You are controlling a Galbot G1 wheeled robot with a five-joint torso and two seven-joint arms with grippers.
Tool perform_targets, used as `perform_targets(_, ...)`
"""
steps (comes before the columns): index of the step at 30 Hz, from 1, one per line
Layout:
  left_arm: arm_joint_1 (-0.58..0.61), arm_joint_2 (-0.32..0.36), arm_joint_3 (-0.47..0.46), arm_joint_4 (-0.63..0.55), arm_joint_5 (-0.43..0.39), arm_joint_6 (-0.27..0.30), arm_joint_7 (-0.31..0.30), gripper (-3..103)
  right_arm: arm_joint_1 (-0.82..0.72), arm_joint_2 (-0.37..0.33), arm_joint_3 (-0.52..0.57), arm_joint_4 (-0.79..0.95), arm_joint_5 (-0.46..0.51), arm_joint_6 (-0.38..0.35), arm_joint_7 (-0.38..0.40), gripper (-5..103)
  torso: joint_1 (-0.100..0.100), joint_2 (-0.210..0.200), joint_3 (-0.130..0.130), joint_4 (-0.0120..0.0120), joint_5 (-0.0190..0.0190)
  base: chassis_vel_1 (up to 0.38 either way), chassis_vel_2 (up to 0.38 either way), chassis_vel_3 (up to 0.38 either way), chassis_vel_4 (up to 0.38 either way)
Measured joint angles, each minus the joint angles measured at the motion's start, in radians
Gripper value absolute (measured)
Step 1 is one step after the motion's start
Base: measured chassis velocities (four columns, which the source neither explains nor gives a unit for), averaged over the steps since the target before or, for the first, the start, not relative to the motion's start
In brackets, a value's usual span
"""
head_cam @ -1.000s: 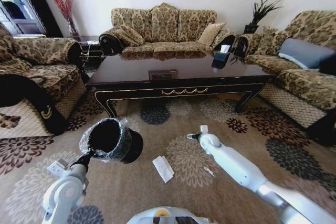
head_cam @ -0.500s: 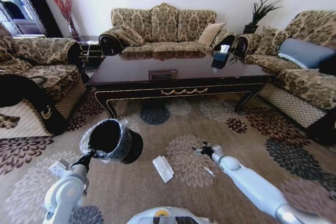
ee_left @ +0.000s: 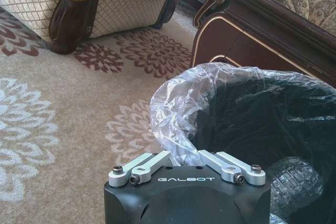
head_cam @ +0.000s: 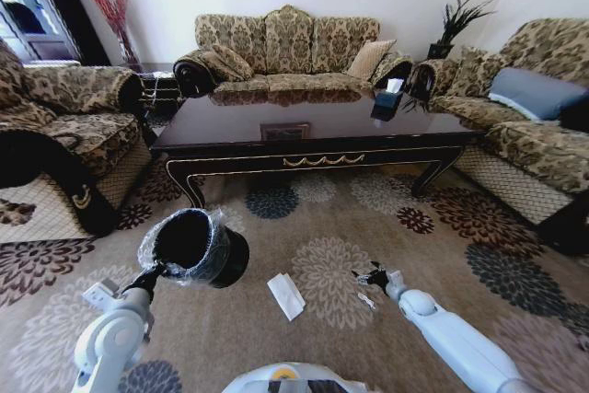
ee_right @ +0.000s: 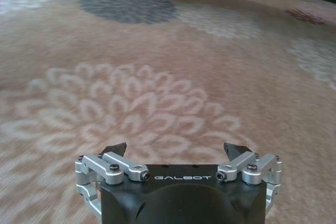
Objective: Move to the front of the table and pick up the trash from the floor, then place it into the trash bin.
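The left gripper (ee_left: pixel 185 157) is clamped on the crinkly clear plastic liner (ee_left: pixel 194 103) at the rim of the black trash bin (ee_left: pixel 262 124), whose dark inside gapes just beyond it. Past the bin stands the dark brown table (ee_left: pixel 247 35) with its gold-lined leg. A sofa's carved wooden foot (ee_left: pixel 73 11) rests on the flower-patterned carpet (ee_left: pixel 58 124).

Bright daylight, tabletop glare, bowed wide-angle edges.
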Motion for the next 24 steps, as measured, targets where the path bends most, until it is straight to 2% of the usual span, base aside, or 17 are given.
perform_targets(8,-0.001,0.008,-0.008,-0.023,-0.008,-0.001,0.002,3,-0.067,-0.045,0.003,0.003,-0.028,0.057,-0.028,100,0.0,0.0,0.0,-0.0003,-0.0001,0.0,0.0,0.0,0.0)
perform_targets(24,0.017,0.004,-0.005,-0.047,0.004,-0.001,0.005,3,-0.102,-0.025,0.012,-0.06,-0.069,0.093,-0.022,100,0.0,0.0,0.0,0.0001,-0.0001,0.0,0.0,0.0,0.0)
